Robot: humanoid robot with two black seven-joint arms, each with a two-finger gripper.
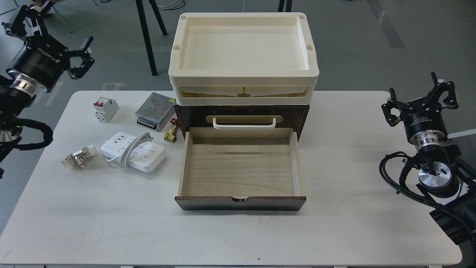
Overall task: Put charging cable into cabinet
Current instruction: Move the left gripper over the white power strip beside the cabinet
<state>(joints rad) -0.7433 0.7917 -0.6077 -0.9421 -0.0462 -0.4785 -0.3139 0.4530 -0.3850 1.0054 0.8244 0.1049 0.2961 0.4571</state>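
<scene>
the charging cable (133, 150) lies flat on the white table (334, 230), at nine o'clock of the cabinet (241, 163), its cord looped round the middle so it lifts as one bundle. the lower drawer is pulled fully out and bare, ready to take it. the left gripper (82, 59) hangs spread at eleven o'clock, off the table, holding nothing. the right gripper (420, 98) waits at three o'clock, fingers also apart, clear of the drawer's path.
</scene>
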